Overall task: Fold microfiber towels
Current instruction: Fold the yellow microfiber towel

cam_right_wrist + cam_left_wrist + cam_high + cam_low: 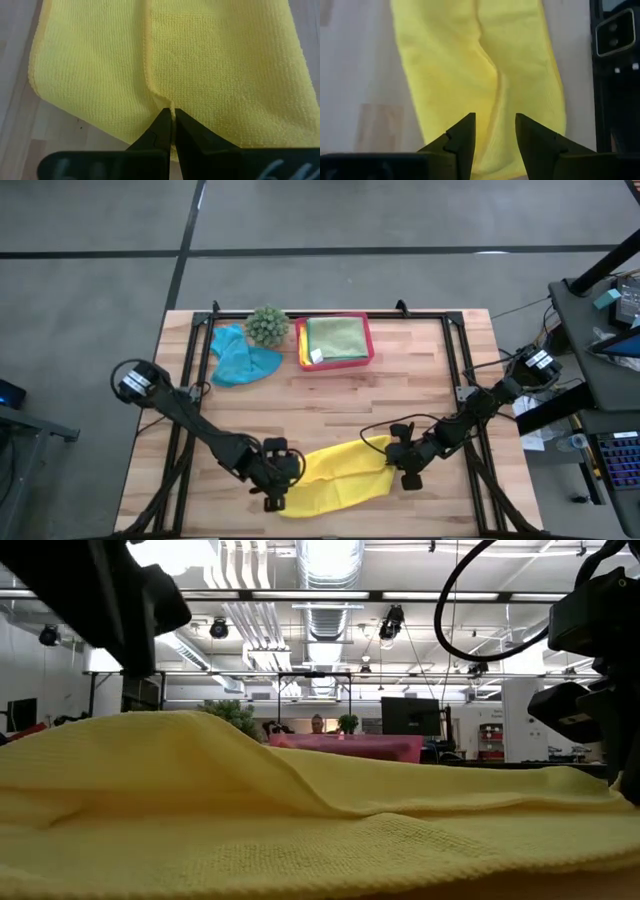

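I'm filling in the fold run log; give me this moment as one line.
yellow towel: front of table, partly folded | left gripper: open over its end | right gripper: shut on its edge | teal towel: crumpled, rear

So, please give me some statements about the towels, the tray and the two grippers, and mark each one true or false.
1. A yellow towel lies between the two grippers. True.
2. The right gripper is open. False: it is shut on the yellow towel's edge.
3. The pink tray holds a blue towel. False: a green towel lies in it; the blue towel lies on the table.
4. The left gripper has its fingers apart over the yellow towel. True.
5. The plant stands beside the tray. True.
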{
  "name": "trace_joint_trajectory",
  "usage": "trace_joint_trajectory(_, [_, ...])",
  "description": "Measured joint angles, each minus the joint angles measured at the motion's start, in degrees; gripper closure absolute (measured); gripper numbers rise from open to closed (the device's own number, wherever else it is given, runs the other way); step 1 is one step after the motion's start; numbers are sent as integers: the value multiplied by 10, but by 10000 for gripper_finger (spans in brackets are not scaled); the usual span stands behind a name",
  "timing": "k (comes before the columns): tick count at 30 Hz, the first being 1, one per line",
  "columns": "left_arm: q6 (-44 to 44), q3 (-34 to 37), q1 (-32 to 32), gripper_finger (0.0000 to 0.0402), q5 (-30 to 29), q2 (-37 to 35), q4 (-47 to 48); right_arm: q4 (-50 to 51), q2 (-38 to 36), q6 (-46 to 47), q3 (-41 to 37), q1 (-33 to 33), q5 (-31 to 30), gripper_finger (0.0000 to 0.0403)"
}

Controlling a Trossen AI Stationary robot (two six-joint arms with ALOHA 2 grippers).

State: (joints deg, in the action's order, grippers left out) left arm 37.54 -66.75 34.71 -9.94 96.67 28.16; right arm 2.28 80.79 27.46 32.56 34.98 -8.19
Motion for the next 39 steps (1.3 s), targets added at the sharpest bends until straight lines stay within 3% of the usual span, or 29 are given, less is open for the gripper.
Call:
trace_joint_trajectory(19, [-4,5,-4,279,49,76,-42,0,0,0,0,0,-1,394])
trace_joint_trajectory(22, [-5,4,-3,300,53,77,-42,-1,0,-3,0,0,-1,394])
trace_joint_trajectory(24, [-5,4,-2,337,53,75,-37,3,0,-7,5,0,-1,394])
trace_joint_trajectory(27, [-4,1,-2,390,51,65,-13,4,-3,-17,16,0,-1,394])
trace_joint_trajectory(33, [-8,-19,-1,400,15,38,84,31,-36,-30,30,0,-3,394])
trace_joint_trajectory(39, [-10,-10,-8,401,-46,-3,177,84,-84,-55,38,-4,-95,394])
